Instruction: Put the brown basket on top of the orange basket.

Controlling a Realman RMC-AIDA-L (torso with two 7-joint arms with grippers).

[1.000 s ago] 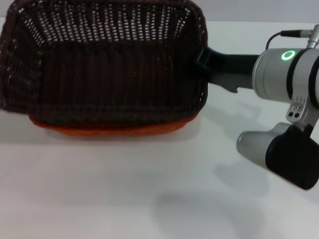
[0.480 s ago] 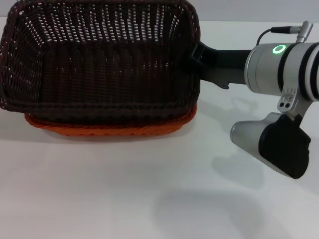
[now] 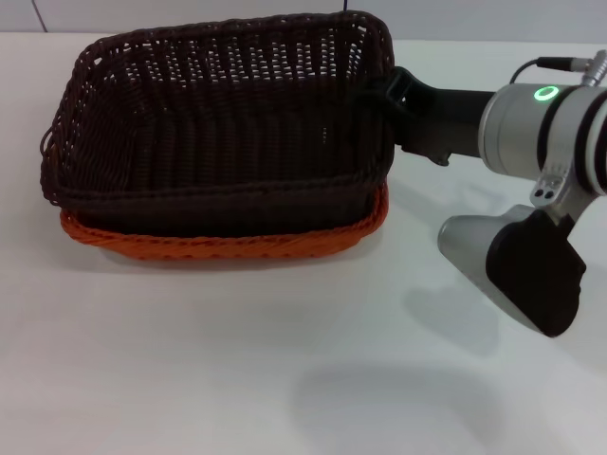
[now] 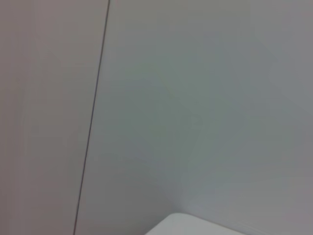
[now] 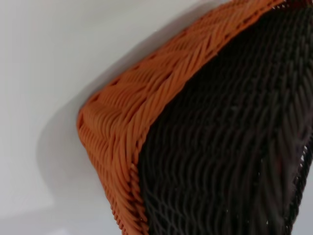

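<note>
The dark brown basket (image 3: 218, 123) sits nested in the orange basket (image 3: 218, 248) on the white table; only the orange rim shows along the front and right. The brown one tilts a little, its right end higher. My right gripper (image 3: 391, 91) reaches in from the right and is opening on the brown basket's right rim. The right wrist view shows the brown weave (image 5: 230, 147) lying inside the orange wall (image 5: 132, 112). My left gripper is out of sight; its wrist view shows only a wall.
The white table (image 3: 285, 370) spreads out in front of the baskets. My right arm's grey and black link (image 3: 522, 270) hangs low over the table to the right of the baskets.
The brown basket has come down and away from the camera into the orange basket, with my right gripper now opening. More of the orange rim shows now.
</note>
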